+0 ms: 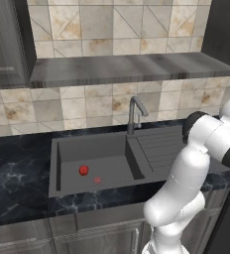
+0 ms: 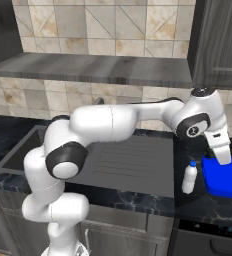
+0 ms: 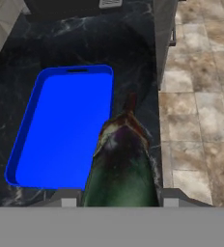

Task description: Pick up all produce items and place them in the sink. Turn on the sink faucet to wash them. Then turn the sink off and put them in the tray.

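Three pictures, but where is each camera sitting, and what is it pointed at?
Left base view: behind the arm to its left, looking down at the sink with a red ball and the faucet; the white arm rises lower right.
Right base view: behind to its right; the arm stretches toward the blue tray.
Hand view: on the hand, looking along the gripper past a held dark green vegetable.
Shared: both base views show the sink; right base and hand views show the tray.

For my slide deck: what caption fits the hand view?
Hand holding a dark green-black oval eggplant above the counter beside an empty bright blue shallow tray.
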